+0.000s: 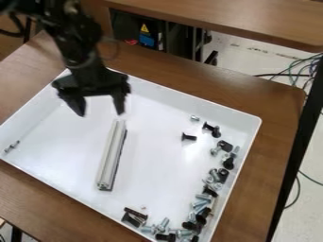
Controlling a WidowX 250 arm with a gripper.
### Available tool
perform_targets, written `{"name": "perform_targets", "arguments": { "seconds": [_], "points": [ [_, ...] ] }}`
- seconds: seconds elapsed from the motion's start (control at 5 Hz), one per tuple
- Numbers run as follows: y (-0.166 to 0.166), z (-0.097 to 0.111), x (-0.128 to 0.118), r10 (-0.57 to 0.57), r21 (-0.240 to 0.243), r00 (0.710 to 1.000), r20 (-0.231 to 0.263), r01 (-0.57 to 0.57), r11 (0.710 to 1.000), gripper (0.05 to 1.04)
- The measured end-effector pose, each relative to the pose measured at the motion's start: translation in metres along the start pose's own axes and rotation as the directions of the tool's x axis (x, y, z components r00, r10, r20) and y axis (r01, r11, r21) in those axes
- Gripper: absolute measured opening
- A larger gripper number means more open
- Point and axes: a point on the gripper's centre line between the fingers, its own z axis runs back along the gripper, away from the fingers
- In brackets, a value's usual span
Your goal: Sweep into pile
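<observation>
We judged the sweep to be well along but unfinished. Inside the white tray (157, 160), most of the bolts and black screws lay in a loose band (208, 201) beside the wall on the picture's right, curving round to the near corner. That was more a straggling line than a tidy pile. Left to gather, as far as we could see, were a stray bolt (11, 146) by the wall at the picture's left, a single black screw (189, 137) a little inward of the band, a small metal piece (194, 117) near the far wall, and perhaps the black bracket (134, 217) at the near edge.

The metal bar (111, 156), which we took for the sweeping tool, lay flat on the tray floor, left of the middle in the view. Its long axis ran from far to near, the far end tipped slightly toward the picture's right and the near end slightly toward its left. One long side faced the band, the other the stray bolt.

The black gripper (98, 105) hung just beyond the bar's far end, its jaws spread wide with nothing between them. We reckoned the bar had to be grasped before any further sweeping with it.
</observation>
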Motion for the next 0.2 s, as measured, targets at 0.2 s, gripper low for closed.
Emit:
{"name": "perform_targets", "arguments": {
  "seconds": [0.2],
  "points": [
    [0.0619,-0.0124,-0.0073,0.234,0.04,0.972,-0.013,-0.234,0.971,0.999]
  ]
}}
